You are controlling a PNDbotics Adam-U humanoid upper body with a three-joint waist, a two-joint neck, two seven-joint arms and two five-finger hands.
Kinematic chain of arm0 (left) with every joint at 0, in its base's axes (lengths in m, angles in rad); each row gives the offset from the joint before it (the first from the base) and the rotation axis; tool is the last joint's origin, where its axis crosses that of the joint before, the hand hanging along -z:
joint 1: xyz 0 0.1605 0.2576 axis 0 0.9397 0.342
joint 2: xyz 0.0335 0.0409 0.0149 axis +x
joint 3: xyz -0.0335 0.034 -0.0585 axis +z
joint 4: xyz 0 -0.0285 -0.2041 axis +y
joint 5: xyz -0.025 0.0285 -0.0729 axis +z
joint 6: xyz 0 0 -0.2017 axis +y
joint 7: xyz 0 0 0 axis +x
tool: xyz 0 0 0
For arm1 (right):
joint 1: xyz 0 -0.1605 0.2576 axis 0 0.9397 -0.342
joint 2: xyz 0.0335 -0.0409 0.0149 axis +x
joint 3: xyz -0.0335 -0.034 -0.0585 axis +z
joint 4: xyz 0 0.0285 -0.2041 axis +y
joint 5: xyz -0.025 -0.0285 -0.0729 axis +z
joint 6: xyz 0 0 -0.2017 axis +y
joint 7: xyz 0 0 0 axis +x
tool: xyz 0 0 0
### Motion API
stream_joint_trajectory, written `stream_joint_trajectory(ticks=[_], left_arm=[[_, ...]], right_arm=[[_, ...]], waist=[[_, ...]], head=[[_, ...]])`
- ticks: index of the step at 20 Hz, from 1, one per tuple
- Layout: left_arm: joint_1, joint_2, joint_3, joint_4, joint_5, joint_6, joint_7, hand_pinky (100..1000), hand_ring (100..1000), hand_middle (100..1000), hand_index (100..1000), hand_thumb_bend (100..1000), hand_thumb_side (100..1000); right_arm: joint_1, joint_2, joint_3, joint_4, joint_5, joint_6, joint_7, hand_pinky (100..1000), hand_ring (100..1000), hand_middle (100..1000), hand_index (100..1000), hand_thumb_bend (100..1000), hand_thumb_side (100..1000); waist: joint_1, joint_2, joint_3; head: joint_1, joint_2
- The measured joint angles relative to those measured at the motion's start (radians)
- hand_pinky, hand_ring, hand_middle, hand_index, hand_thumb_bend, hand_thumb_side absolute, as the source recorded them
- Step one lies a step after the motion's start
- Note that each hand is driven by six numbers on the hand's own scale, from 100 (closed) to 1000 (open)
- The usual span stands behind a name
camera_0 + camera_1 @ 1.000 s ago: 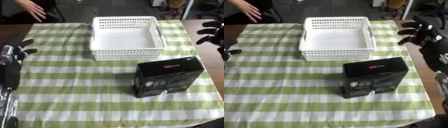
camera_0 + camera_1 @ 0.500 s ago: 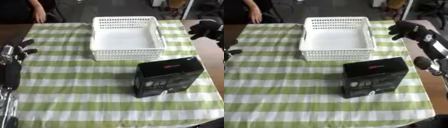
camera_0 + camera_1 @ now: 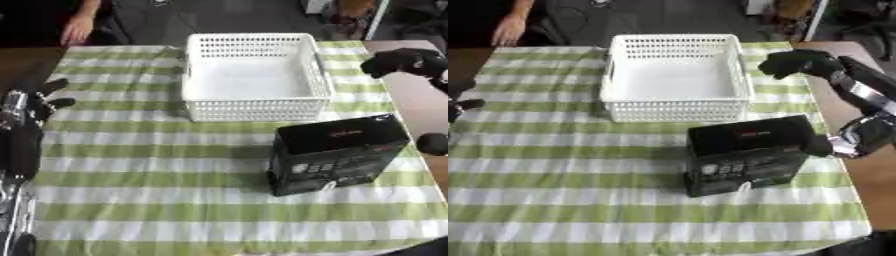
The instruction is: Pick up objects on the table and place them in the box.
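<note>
The black carton [image 3: 747, 153] is standing on the checked cloth [image 3: 562, 175] just in front of the empty white basket [image 3: 677, 76]. The right hand [image 3: 798, 62], fingers curled on nothing, is swinging inward from the tabletop's edge, apparently approaching it. The carton's red mark and pale print are unreadable. The left hand [image 3: 45, 102] is idling open.

A brown desk [image 3: 868, 172] is covered by a green-and-white checked cloth [image 3: 157, 175]; a dark grey floor [image 3: 236, 15] is seen beyond it.

White perforated basket [image 3: 254, 75], black carton [image 3: 337, 154] with red lettering, green-and-white checked cloth [image 3: 157, 200], black hands [image 3: 798, 62]
</note>
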Motion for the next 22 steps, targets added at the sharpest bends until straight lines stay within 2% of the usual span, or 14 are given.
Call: stream_joint_trajectory(ticks=[7, 16, 17, 18, 22], left_arm=[[0.000, 0.000, 0.000, 0.000, 0.000, -0.001, -0.001, 730, 846, 959, 927, 100, 1000], [0.001, 0.000, -0.001, 0.000, 0.000, 0.002, -0.005, 730, 847, 959, 926, 100, 1000], [0.001, 0.000, -0.001, 0.000, 0.000, 0.002, -0.005, 730, 846, 959, 926, 100, 1000], [0.002, 0.000, -0.001, 0.000, 0.000, 0.003, -0.006, 730, 847, 959, 925, 100, 1000], [0.004, 0.000, -0.003, 0.000, 0.000, 0.003, -0.006, 730, 847, 959, 925, 100, 1000]], right_arm=[[-0.040, -0.013, 0.022, 0.000, 0.025, 0.016, 0.016, 840, 871, 866, 982, 631, 796], [-0.118, -0.099, 0.113, 0.053, 0.013, 0.044, 0.044, 859, 877, 869, 981, 637, 786], [-0.123, -0.105, 0.122, 0.061, 0.010, 0.047, 0.047, 859, 877, 869, 982, 655, 816], [-0.128, -0.107, 0.128, 0.068, 0.008, 0.050, 0.050, 858, 877, 869, 980, 636, 788], [-0.128, -0.107, 0.143, 0.092, 0.005, 0.059, 0.059, 857, 876, 868, 979, 636, 791]], waist=[[-0.003, -0.001, 0.000], [-0.011, -0.006, 0.006], [-0.011, -0.006, 0.006], [-0.011, -0.006, 0.006], [-0.012, -0.006, 0.007]], head=[[0.000, 0.000], [0.000, 0.000], [0.000, 0.000], [0.000, 0.000], [0.000, 0.000]])
